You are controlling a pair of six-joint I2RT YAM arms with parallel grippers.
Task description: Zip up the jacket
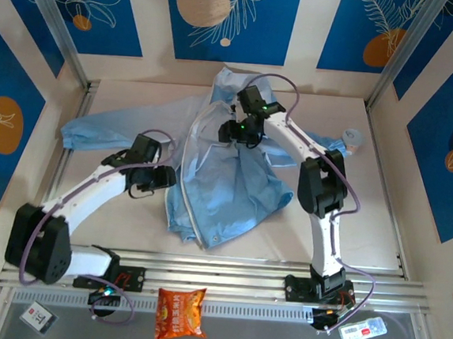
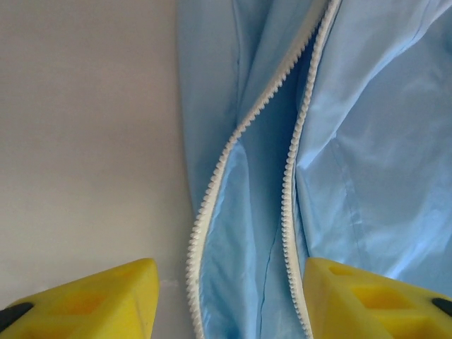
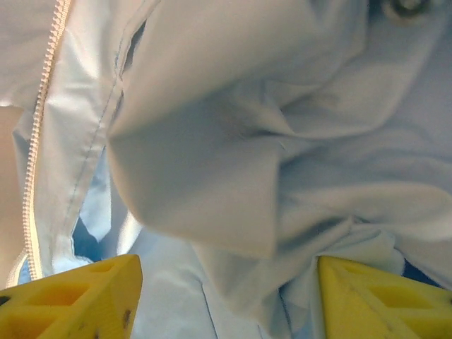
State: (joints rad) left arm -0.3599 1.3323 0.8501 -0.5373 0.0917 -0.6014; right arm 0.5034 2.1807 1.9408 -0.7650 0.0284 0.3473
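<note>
Off the counter's [image 1: 364, 229] near edge, an orange snack packet [image 1: 180, 314]. Toward the left side, left gripper [image 2: 229, 300] spread wide just over the jacket's [image 1: 237, 182] left front edge, straddling both unjoined rows of the white zipper [image 2: 212, 187]. Farther back, right gripper [image 3: 226, 300] likewise spread, over rumpled cloth near the hood. Light-blue jacket mid-counter, crumpled, one sleeve flung toward the left edge.

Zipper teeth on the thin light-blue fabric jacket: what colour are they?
White zipper teeth, clearest in the left wrist view.
</note>
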